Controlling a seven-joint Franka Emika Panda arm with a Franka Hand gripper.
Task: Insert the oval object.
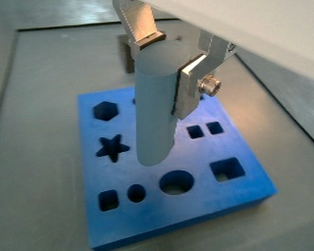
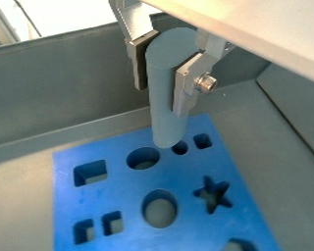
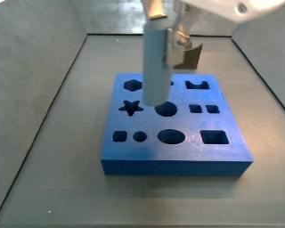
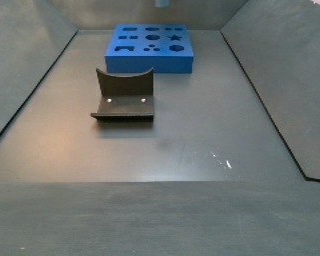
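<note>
My gripper (image 1: 167,61) is shut on the oval object (image 1: 157,108), a long grey-blue peg held upright. It also shows in a side view (image 3: 155,62) and in a wrist view (image 2: 167,98). The peg hangs over the middle of the blue block (image 1: 245,196), which has several shaped holes. Its lower end sits beside the oval hole (image 1: 177,181), which lies in the block's outer row (image 3: 171,137) (image 2: 144,158). I cannot tell whether the peg touches the block. It hides the round hole in a wrist view.
The block (image 4: 149,62) stands at the far end of a grey walled tray. The dark fixture (image 4: 123,95) stands apart from it on the floor, and shows partly behind the gripper (image 3: 191,55). A star hole (image 1: 111,149) and a square hole (image 1: 226,171) flank the peg.
</note>
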